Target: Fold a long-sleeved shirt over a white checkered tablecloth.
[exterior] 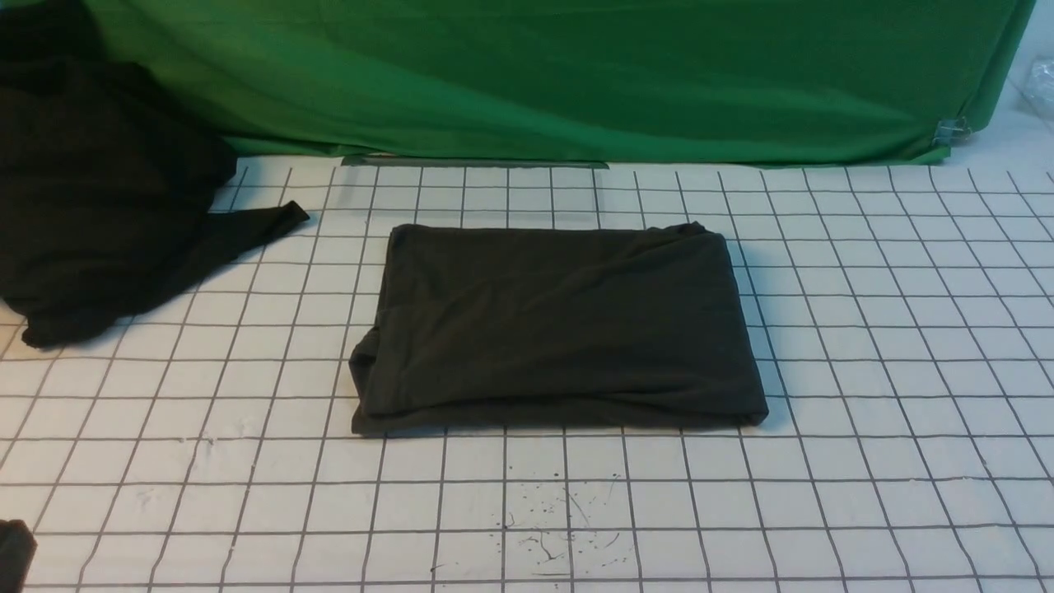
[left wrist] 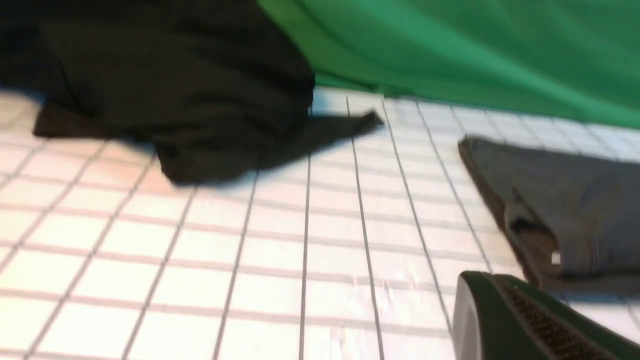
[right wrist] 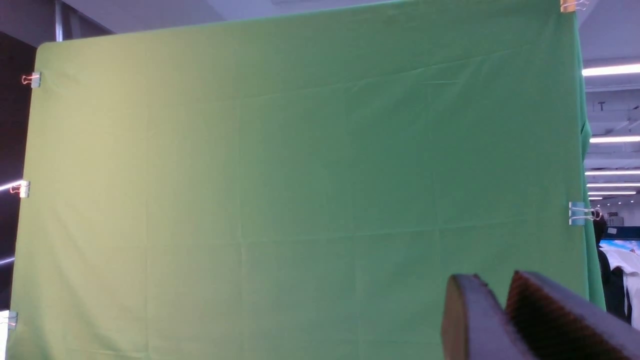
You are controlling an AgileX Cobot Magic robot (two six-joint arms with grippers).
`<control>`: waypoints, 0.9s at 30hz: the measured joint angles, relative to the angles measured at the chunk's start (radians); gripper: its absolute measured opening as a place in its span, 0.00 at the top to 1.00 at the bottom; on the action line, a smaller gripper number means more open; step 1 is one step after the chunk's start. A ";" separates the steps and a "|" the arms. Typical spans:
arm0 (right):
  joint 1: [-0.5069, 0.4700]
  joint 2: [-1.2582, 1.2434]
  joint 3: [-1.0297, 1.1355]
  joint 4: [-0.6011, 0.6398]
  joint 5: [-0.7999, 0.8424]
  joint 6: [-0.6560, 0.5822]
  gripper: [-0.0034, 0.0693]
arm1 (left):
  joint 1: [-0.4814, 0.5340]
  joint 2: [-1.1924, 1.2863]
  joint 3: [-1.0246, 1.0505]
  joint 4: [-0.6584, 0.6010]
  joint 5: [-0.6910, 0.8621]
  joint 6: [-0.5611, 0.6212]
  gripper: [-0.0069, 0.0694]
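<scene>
The long-sleeved shirt (exterior: pixel 560 321) lies folded into a charcoal rectangle in the middle of the white checkered tablecloth (exterior: pixel 865 412). No logo shows on it. In the left wrist view the shirt (left wrist: pixel 575 200) shows one folded end with a small white speck, and my left gripper (left wrist: pixel 492 281) hovers over the tablecloth's front left corner, well away from that end, shut with nothing in it. My right gripper (right wrist: pixel 495 282) points at the green backdrop (right wrist: pixel 300 200), away from the table. Its fingertips stand a narrow gap apart and hold nothing.
A blacker plain garment (exterior: pixel 99 198) lies heaped at the far left, with one sleeve end (exterior: pixel 272 221) stretched toward the shirt. Green cloth (exterior: pixel 576 74) hangs along the far edge, held by a clip (exterior: pixel 951 129). A dark shape (exterior: pixel 12 556) pokes in at the bottom left corner.
</scene>
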 joint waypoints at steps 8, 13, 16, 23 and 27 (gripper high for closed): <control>0.000 0.000 0.003 0.001 0.001 0.005 0.76 | -0.006 0.000 0.001 0.004 0.001 0.044 0.91; 0.000 0.000 0.003 0.001 0.003 0.012 0.74 | -0.006 0.000 0.001 0.004 0.001 0.044 0.91; 0.000 0.000 0.003 0.001 0.003 0.015 0.73 | -0.006 0.000 0.001 0.004 0.001 0.044 0.91; 0.000 0.000 0.003 0.001 0.003 0.016 0.71 | -0.006 0.000 0.001 0.005 0.001 0.044 0.91; 0.000 0.000 0.003 0.001 0.003 0.019 0.69 | -0.006 0.000 0.001 0.005 0.000 0.044 0.91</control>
